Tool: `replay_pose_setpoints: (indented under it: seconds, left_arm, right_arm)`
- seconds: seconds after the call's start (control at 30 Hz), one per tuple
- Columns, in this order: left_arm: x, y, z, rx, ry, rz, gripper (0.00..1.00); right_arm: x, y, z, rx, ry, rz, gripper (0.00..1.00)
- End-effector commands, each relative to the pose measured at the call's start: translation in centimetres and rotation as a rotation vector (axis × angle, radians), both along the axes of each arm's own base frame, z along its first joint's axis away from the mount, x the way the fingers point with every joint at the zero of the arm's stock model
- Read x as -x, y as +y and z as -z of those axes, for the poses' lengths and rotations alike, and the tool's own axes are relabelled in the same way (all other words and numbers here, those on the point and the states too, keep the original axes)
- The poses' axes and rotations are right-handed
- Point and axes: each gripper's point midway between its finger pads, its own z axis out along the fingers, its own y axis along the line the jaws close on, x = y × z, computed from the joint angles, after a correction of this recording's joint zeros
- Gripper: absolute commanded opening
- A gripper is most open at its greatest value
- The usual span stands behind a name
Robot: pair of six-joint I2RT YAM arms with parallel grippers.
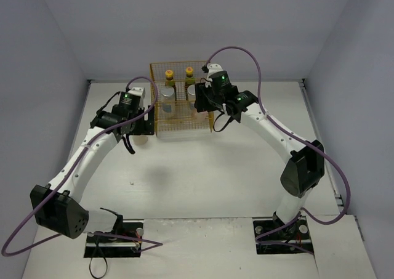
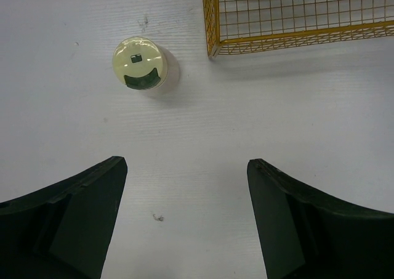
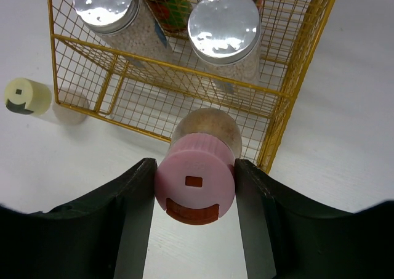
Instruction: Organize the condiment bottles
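I see the right gripper (image 3: 195, 169) clamped on the pink-capped bottle (image 3: 195, 193) at the rack (image 3: 172, 66) — left gripper (image 2: 186, 168) wide open, empty.

The silver-lidded jars (image 3: 223, 23) hide most of the dark bottles (image 3: 175, 11) behind them.

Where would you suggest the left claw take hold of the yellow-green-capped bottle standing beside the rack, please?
Probably from straight above, closing on the round sides just under the cap: the yellow-green-capped bottle stands upright, apart from the wire rack, and the open left claw looks down on it.
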Motion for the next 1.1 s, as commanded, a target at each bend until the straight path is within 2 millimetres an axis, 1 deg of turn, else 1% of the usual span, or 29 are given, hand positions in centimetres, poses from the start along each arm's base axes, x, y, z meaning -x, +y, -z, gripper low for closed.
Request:
replay_pose_setpoints:
  seconds: [0.0, 0.03, 0.13, 0.23, 0.37, 0.4, 0.53, 0.57, 0.63, 0.67, 0.7, 0.77, 0.83, 0.87, 1.07]
  left_arm:
    - [0.0, 0.5, -2.0, 0.021, -0.067, -0.029, 0.80]
    - [0.1, 0.6, -1.8, 0.018, -0.063, -0.028, 0.80]
    - [0.3, 0.6, -1.7, 0.020, -0.059, -0.027, 0.80]
    - [0.5, 0.5, -1.6, 0.025, -0.058, -0.024, 0.80]
    - [0.6, 0.7, -1.6, 0.023, -0.061, -0.030, 0.80]
    - [0.6, 0.7, -1.5, 0.020, -0.060, -0.032, 0.80]
    - [0.7, 0.9, -1.6, 0.016, -0.064, -0.033, 0.80]
    - [0.7, 0.9, -1.5, 0.015, -0.063, -0.033, 0.80]
    - [0.8, 0.9, -1.4, 0.014, -0.060, -0.033, 0.80]
    - [0.8, 0.9, -1.3, 0.013, -0.058, -0.032, 0.80]
    - [0.8, 0.9, -1.3, 0.014, -0.058, -0.030, 0.80]
    - [0.9, 0.9, -1.3, 0.011, -0.058, -0.030, 0.80]
    - [1.0, 1.0, -1.2, 0.009, -0.056, -0.029, 0.80]
    - [1.0, 1.0, -1.2, 0.008, -0.056, -0.028, 0.80]
    - [1.0, 1.1, -0.8, 0.000, -0.048, -0.029, 0.80]
  right_arm:
    - [-1.8, 0.4, -3.9, -0.072, -0.126, 0.039, 0.00]
    - [-2.1, 0.0, -4.2, -0.064, -0.139, 0.060, 0.00]
    - [-2.4, 0.0, -4.6, -0.061, -0.150, 0.065, 0.00]
    - [-2.9, 0.1, -4.0, -0.047, -0.142, 0.074, 0.00]
    - [-3.4, 0.3, -2.5, -0.030, -0.123, 0.073, 0.00]
    - [-3.6, 0.5, -1.8, -0.021, -0.113, 0.072, 0.00]
    - [-4.2, 0.8, -0.5, -0.017, -0.098, 0.073, 0.00]
    - [-4.4, 1.0, 0.1, -0.011, -0.088, 0.073, 0.00]
    - [-4.5, 1.1, 0.8, -0.007, -0.076, 0.074, 0.00]
    - [-4.7, 1.3, 1.5, -0.004, -0.062, 0.072, 0.00]
    - [-4.7, 1.4, 1.7, -0.004, -0.058, 0.072, 0.00]
    - [-4.9, 1.6, 2.6, 0.001, -0.041, 0.070, 0.05]
    - [-5.0, 1.8, 2.9, -0.001, -0.033, 0.072, 0.09]
    - [-5.1, 2.0, 3.6, 0.005, -0.022, 0.068, 0.10]
    - [-5.4, 2.1, 5.1, 0.015, 0.007, 0.076, 0.14]
